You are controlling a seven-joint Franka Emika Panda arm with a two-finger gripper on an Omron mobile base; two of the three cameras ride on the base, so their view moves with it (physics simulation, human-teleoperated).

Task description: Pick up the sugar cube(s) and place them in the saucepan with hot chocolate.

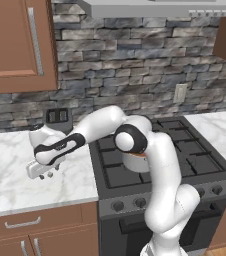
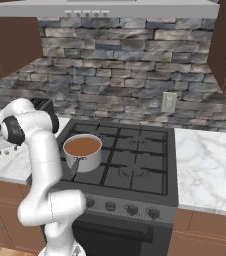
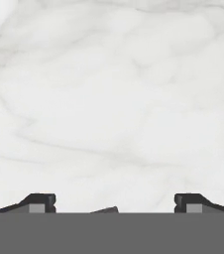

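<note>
My gripper (image 1: pixel 45 174) hangs low over the white marble counter (image 1: pixel 7 187), left of the stove, with its jaws pointing down. In the hand view the gripper (image 3: pixel 114 204) is open, its two dark fingertips (image 3: pixel 40 202) wide apart over bare marble. A small grey corner (image 3: pixel 106 210) peeks up at the bottom edge between them; I cannot tell whether it is a sugar cube. The steel saucepan (image 2: pixel 82 151), full of brown hot chocolate, stands on the front left burner. In the left base view the saucepan (image 1: pixel 134 161) is mostly hidden behind my arm.
A black two-slot toaster (image 1: pixel 58 117) stands against the stone wall behind my hand. The black gas stove (image 2: pixel 135 160) fills the middle, with more marble counter (image 2: pixel 210 160) to its right. Wooden cabinets hang above on both sides.
</note>
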